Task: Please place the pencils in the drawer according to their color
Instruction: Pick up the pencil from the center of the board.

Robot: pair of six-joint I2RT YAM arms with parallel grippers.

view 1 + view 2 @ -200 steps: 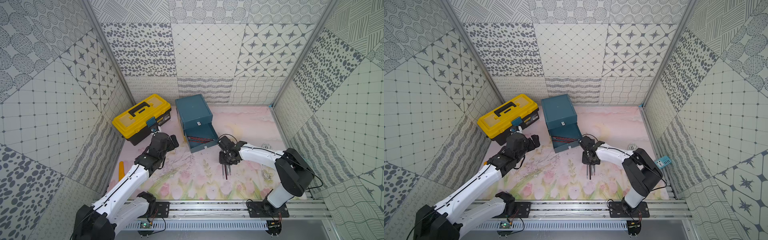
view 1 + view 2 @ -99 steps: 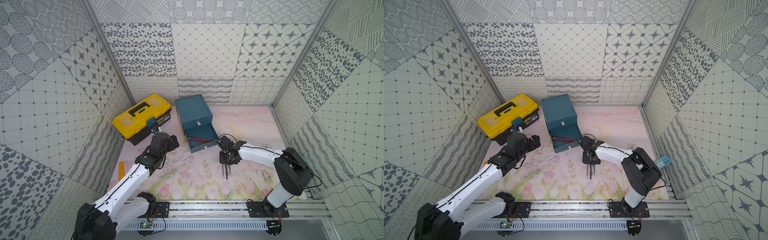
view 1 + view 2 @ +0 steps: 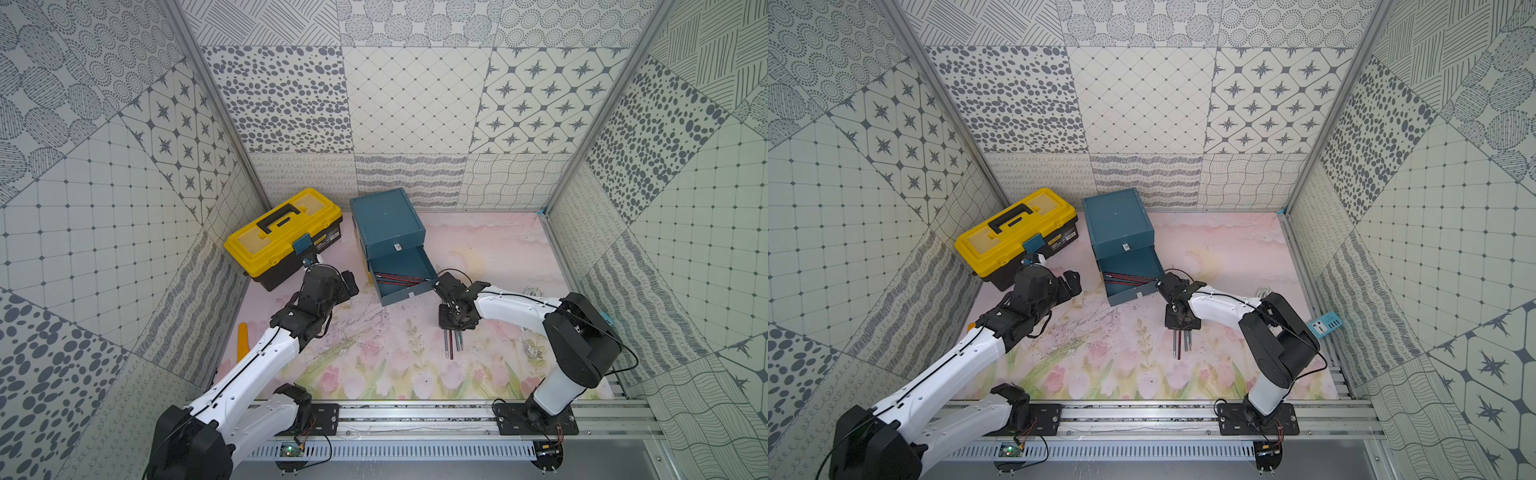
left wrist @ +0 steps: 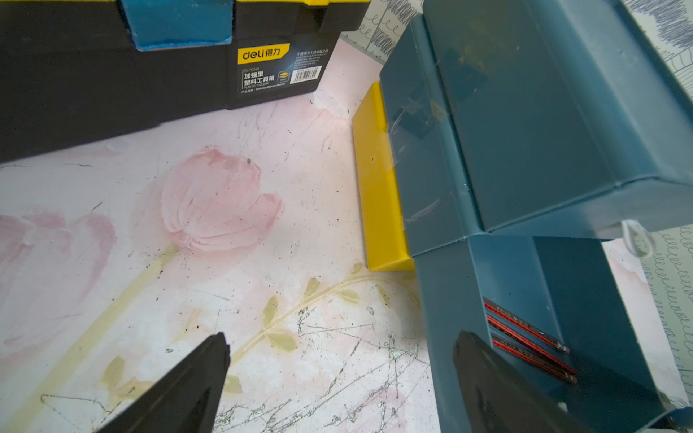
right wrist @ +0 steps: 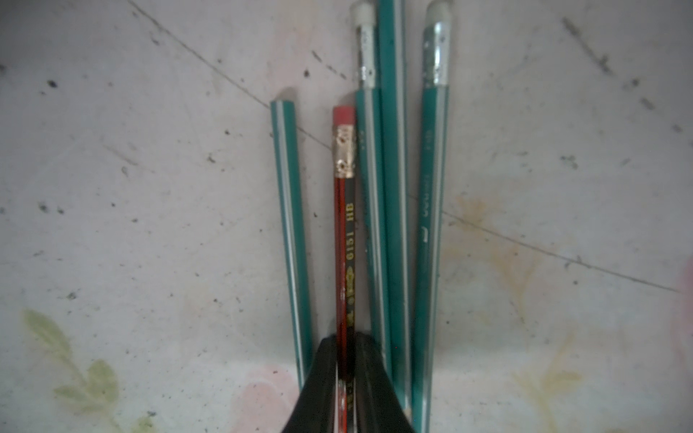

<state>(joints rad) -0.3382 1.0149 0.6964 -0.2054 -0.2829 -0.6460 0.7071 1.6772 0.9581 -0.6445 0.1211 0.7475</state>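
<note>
On the flowered mat lies a small bundle of pencils [image 3: 453, 345] [image 3: 1181, 343]. My right gripper [image 5: 345, 360] [image 3: 455, 322] is slightly open around the red-and-black pencil [image 5: 345, 225], which lies among several teal pencils [image 5: 393, 187] on the mat. The teal drawer cabinet [image 3: 386, 220] [image 3: 1117, 220] has its middle drawer [image 3: 401, 278] pulled out, with red-striped pencils [image 4: 525, 337] inside. My left gripper [image 4: 339, 352] [image 3: 345, 284] is open and holds nothing, just left of the open drawer. The yellow lowest drawer [image 4: 378, 187] sticks out slightly.
A yellow-lidded black toolbox [image 3: 282, 235] [image 4: 112, 56] stands left of the cabinet, close behind my left gripper. A yellow strip [image 3: 242, 340] lies by the left wall. A white cable [image 3: 534, 291] and small metal bits [image 3: 534, 351] lie near the right arm.
</note>
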